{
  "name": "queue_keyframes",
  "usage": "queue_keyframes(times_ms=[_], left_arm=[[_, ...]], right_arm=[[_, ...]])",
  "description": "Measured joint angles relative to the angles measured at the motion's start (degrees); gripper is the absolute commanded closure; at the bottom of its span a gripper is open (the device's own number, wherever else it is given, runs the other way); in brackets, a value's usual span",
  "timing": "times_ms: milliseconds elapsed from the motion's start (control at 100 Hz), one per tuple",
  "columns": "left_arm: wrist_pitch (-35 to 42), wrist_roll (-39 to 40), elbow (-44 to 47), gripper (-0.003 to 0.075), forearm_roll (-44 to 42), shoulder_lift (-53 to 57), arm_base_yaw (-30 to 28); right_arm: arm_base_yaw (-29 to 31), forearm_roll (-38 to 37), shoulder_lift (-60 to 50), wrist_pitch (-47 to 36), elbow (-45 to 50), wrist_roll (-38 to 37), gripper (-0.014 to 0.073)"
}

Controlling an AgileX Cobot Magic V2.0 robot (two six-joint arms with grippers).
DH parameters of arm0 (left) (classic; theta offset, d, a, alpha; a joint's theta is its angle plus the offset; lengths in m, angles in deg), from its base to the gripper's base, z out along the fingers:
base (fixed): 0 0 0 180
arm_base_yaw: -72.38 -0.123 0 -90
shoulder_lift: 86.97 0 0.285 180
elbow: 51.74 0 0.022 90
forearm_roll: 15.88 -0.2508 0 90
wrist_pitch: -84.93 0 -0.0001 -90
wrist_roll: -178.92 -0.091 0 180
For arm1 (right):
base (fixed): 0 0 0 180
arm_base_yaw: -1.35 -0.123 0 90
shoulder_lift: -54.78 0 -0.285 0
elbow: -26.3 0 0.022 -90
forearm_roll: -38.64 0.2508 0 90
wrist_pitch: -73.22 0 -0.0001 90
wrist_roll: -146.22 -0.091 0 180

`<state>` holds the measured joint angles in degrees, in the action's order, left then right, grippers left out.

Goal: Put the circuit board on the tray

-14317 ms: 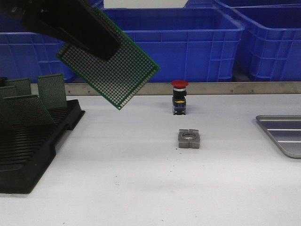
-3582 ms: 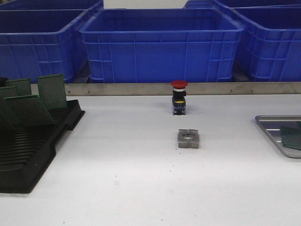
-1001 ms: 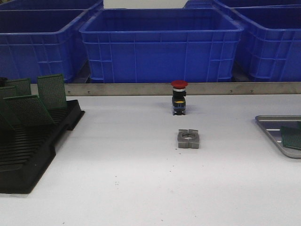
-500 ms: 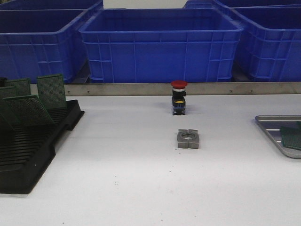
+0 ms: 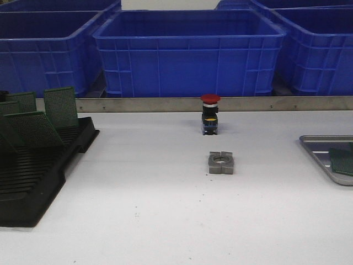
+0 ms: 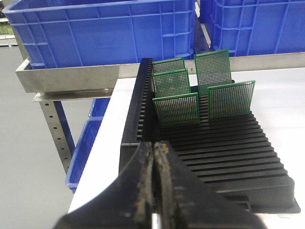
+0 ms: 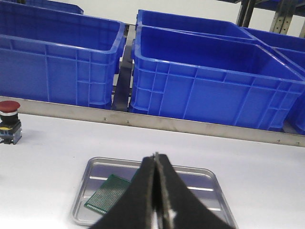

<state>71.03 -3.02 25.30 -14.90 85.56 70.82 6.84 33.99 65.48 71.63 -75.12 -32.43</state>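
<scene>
A green circuit board (image 7: 107, 193) lies flat inside the grey metal tray (image 7: 200, 177); the right wrist view shows it partly hidden behind my right gripper (image 7: 156, 160), which hangs above the tray with its jaws pressed together and empty. In the front view the board (image 5: 342, 160) and tray (image 5: 320, 150) sit at the table's right edge. My left gripper (image 6: 154, 148) is shut and empty over the near end of the black slotted rack (image 6: 224, 152). Neither gripper shows in the front view.
Several more green boards (image 6: 177, 107) stand in the rack (image 5: 33, 176) at the table's left. A red-capped push button (image 5: 210, 114) and a grey metal block with a hole (image 5: 221, 163) stand mid-table. Blue crates (image 5: 187, 52) line the back behind a metal rail.
Long ago a gripper carried a board high at the left; now that board lies in the tray. Over the last second nothing on the table has visibly moved, but my right gripper is moving over the tray.
</scene>
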Motion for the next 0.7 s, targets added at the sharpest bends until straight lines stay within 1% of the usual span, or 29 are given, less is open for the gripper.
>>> queue_keyframes(times_ms=[60,200,700], left_arm=[[0.0,0.0,0.0,0.0737,0.0,0.0,0.0],[0.0,0.0,0.0,0.0737,0.0,0.0,0.0],[0.0,0.0,0.0,0.0737,0.0,0.0,0.0]], right_arm=[[0.0,-1.8,-2.2,2.2,0.2,-1.4,0.0653],[-0.4,-2.3,-3.4,5.1,0.2,-2.4,0.0653],[-0.5,-2.6,-3.6,7.2,0.2,-8.2,0.0653]])
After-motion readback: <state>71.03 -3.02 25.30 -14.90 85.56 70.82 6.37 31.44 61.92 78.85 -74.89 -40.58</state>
